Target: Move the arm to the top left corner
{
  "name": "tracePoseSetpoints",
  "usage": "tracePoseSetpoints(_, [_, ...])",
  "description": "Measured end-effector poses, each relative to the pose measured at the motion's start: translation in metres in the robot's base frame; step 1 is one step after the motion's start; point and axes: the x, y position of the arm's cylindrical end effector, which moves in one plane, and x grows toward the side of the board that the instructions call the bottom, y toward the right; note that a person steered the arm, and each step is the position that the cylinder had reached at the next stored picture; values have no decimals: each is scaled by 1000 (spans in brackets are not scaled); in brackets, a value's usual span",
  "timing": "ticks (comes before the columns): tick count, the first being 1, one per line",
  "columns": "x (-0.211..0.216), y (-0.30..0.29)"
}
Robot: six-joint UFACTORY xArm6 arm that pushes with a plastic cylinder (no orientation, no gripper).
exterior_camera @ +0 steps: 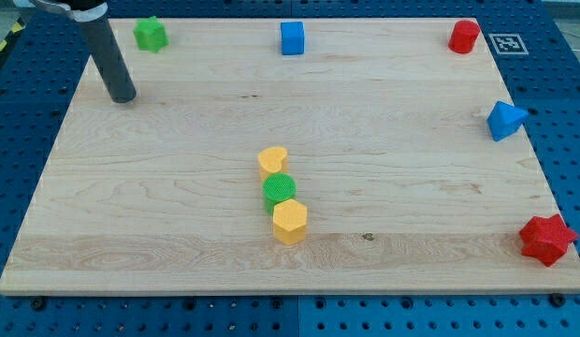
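My tip (123, 95) rests on the wooden board (178, 206) near its top left corner. The dark rod leans up and to the left, out of the view's top. A green star block (151, 35) lies just up and right of the tip, apart from it. No block touches the tip.
A blue cube (292, 37) sits at the top middle and a red cylinder (464, 36) at the top right. A blue triangular block (505, 120) and a red star (546, 240) lie along the right edge. A yellow heart (272, 161), green cylinder (280, 190) and yellow hexagon (290, 221) stand in a touching column at the centre.
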Motion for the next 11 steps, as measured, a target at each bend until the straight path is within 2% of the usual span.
tracePoseSetpoints(3, [-8,-26])
tracePoseSetpoints(11, [-136,-46])
